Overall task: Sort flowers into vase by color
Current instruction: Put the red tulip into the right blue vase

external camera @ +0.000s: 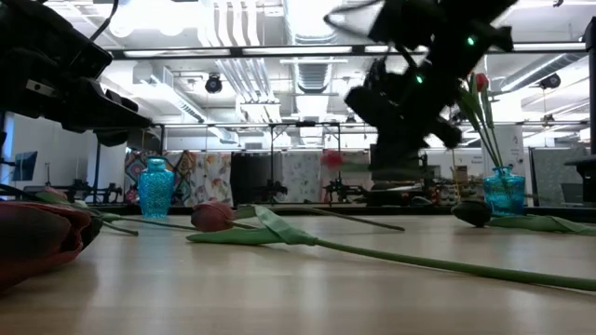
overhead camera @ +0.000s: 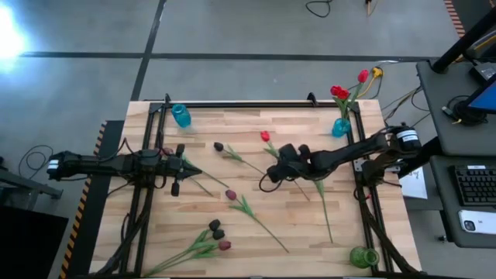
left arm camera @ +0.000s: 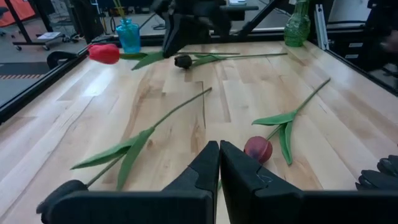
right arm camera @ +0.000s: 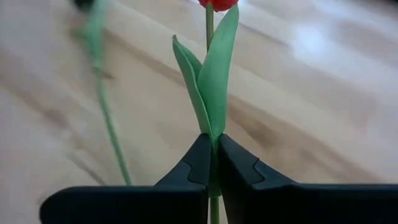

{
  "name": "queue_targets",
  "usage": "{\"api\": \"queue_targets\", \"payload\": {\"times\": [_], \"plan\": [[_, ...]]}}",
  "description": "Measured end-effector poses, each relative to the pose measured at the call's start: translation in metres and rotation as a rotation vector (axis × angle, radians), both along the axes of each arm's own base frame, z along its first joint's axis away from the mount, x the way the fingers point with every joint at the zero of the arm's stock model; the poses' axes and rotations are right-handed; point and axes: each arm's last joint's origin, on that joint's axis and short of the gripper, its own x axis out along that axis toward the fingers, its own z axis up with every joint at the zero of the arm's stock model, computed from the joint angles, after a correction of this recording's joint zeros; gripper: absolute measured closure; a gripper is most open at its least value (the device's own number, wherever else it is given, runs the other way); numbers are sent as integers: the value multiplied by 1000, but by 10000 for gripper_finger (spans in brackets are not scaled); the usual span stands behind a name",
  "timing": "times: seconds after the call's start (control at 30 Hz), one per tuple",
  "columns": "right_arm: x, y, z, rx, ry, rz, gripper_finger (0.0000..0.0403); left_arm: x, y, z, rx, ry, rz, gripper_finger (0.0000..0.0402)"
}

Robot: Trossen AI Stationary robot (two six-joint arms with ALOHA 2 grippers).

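High view: the right gripper (overhead camera: pixel 280 159) sits over the middle of the light wooden table (overhead camera: pixel 256 232), its fingers closed on the thin green stem of a bright red artificial tulip (overhead camera: pixel 266 136); the head points toward the far edge and the stem's long axis runs back under the jaws toward the near edge.
High view, goal: the blue glass vase holding red tulips (overhead camera: pixel 341 126) stands at the far right corner, to the right of the gripper and well apart from it; the right arm is plainly the nearer one.
High view, other arm: the left gripper (overhead camera: pixel 188 170) waits shut and empty near the left edge.
Low view: the right gripper hangs above the table, with the blue vase beyond it on the right.
Left wrist view: closed fingers (left arm camera: pixel 205 168), nothing between them.
Right wrist view: both fingers (right arm camera: pixel 196 163) pinch the stem just below its leaves; the red head is straight ahead.
Judgement: the carry likely needs the stem turned upright over the vase mouth.
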Motion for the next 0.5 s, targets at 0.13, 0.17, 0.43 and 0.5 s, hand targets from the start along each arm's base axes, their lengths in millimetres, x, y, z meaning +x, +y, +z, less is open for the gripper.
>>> {"api": "queue_targets", "payload": {"times": [0.13, 0.17, 0.43, 0.5], "plan": [[-6, 1, -32, 116, 58, -64, 381, 0, 0, 0, 0, 0, 0, 402], [-7, 2, -38, 131, 75, -67, 381, 0, 0, 0, 0, 0, 0, 402], [-1, 5, -55, 117, 145, -25, 373, 0, 0, -1, 0, 5, 0, 402], [-1, 4, -55, 133, 148, -17, 363, 0, 0, -1, 0, 5, -1, 402]]}}
